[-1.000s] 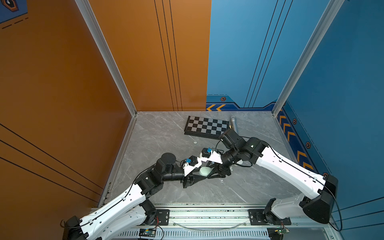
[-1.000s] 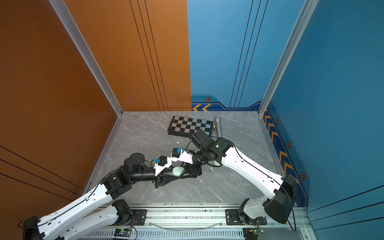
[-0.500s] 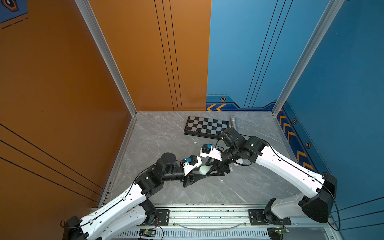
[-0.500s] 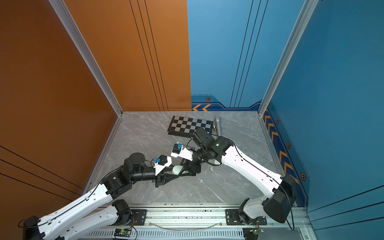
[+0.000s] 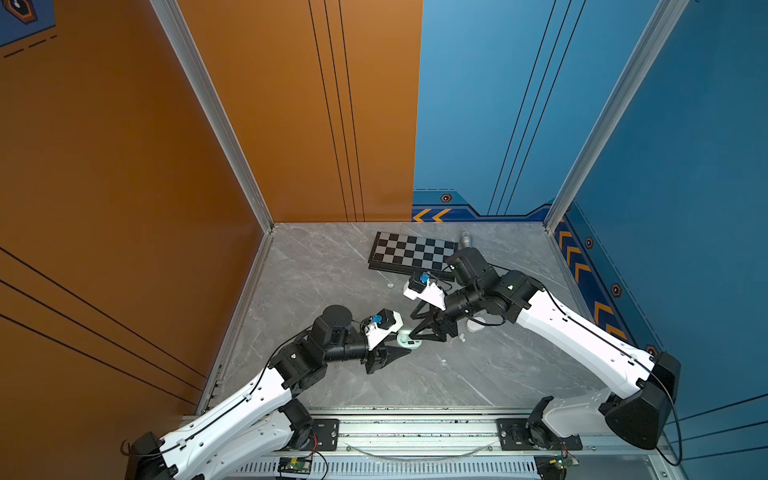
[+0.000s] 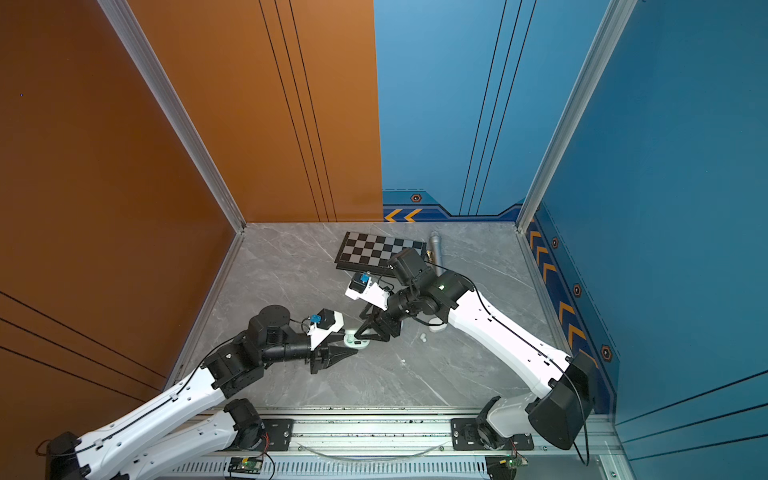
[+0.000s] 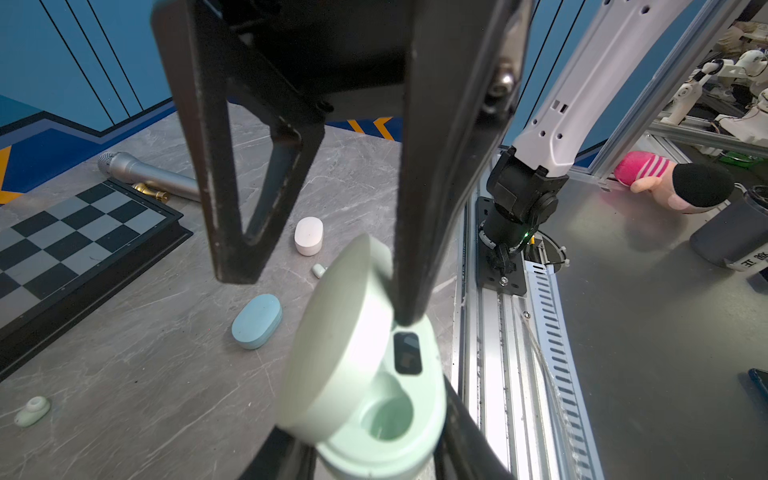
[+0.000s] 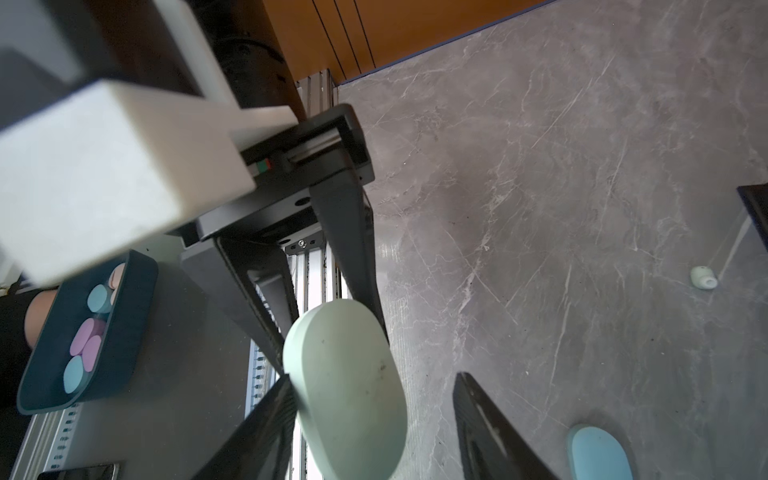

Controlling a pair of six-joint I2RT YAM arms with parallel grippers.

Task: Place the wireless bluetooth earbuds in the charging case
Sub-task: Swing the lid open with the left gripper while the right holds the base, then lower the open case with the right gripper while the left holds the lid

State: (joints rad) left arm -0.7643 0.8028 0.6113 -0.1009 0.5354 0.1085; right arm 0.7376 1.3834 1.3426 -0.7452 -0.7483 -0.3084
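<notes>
In both top views the left gripper [image 5: 405, 353] is clamping the open mint charging case [image 5: 409, 340], with the right gripper [image 5: 415, 330] spreading wide just above it. A chessboard [image 5: 411, 253] and microphone [image 6: 434, 249] are lying behind.

Left wrist: one right finger [image 7: 419, 208] is touching the case's inner face. A mint earbud [image 7: 32, 411], blue case [image 7: 257, 321] and white case [image 7: 308, 235] are lying loose.

Right wrist: the raised lid [image 8: 345, 386] is standing between the parted jaws.

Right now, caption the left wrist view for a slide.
Left gripper holds the open mint case; the open right gripper straddles its lid.
</notes>
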